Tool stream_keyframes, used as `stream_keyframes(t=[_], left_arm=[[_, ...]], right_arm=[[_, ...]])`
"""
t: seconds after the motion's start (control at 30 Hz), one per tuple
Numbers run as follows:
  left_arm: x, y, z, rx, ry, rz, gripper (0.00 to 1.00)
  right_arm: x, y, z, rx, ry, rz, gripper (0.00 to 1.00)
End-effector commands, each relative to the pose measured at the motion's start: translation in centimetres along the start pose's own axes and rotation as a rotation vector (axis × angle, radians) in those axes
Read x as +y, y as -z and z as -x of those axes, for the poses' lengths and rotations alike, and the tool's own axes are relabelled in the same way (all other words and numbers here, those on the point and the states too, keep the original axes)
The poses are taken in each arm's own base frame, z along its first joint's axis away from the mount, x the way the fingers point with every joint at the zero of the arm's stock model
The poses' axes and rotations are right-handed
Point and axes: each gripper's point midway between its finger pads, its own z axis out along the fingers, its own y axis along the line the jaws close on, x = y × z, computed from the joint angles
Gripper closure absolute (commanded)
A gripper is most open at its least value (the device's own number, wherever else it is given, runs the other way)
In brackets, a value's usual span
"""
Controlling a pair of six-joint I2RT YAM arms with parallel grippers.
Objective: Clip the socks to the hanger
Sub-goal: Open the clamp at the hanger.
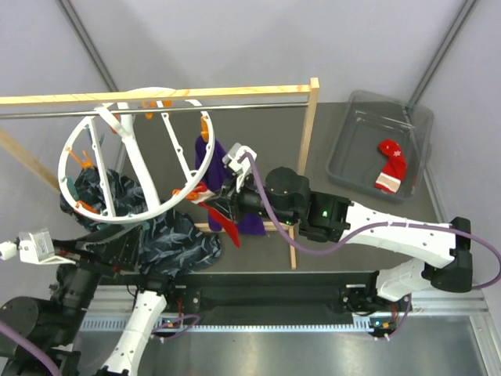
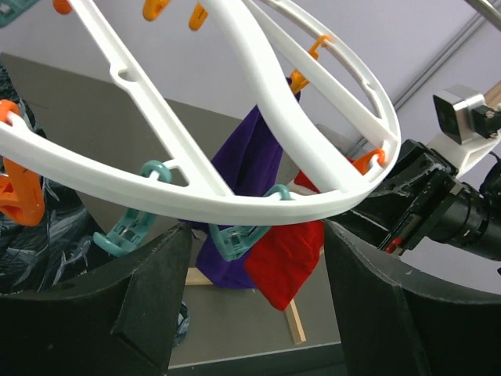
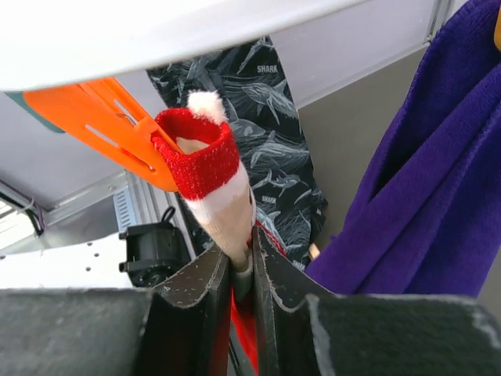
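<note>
The hanger [image 1: 129,160], a round white ring with orange clips, hangs tilted from the rail. A purple sock [image 1: 252,221] hangs clipped to it. My right gripper [image 3: 244,258] is shut on a red-and-white sock [image 3: 210,176] and holds its cuff up against an orange clip [image 3: 109,129] under the ring's rim. In the top view that gripper [image 1: 221,205] sits at the ring's right edge. My left gripper [image 2: 250,290] is open just below the rim [image 2: 258,200], with a teal clip [image 2: 239,239] above the gap and the red sock [image 2: 290,262] hanging beyond.
A grey bin [image 1: 352,168] at the right holds another red sock [image 1: 391,164]. The wooden-framed rack [image 1: 309,149] with its metal rail carries the hanger. Dark shark-patterned fabric [image 1: 168,235] hangs below the ring on the left.
</note>
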Motion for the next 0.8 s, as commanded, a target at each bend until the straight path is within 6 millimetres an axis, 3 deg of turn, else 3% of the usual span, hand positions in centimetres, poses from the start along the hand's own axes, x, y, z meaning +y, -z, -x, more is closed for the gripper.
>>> stream_keyframes(t=[0.0, 0.13, 0.5, 0.77], left_arm=[[0.5, -1.1, -0.6, 0.029, 0.052, 0.036, 0.28], [0.7, -2.1, -1.2, 0.050, 0.091, 0.045, 0.30], [1.4, -4.2, -1.6, 0.081, 0.130, 0.093, 0.48], [2.2, -3.9, -1.7, 0.079, 0.109, 0.127, 0.55]], right_arm=[[0.1, 1.4, 3.0, -0.084, 0.012, 0.036, 0.86], [0.5, 2.1, 3.6, -0.110, 0.010, 0.064, 0.86], [0.4, 2.6, 3.4, -0.118, -0.008, 0.077, 0.87], [1.1, 2.2, 3.7, -0.115, -0.020, 0.108, 0.87]])
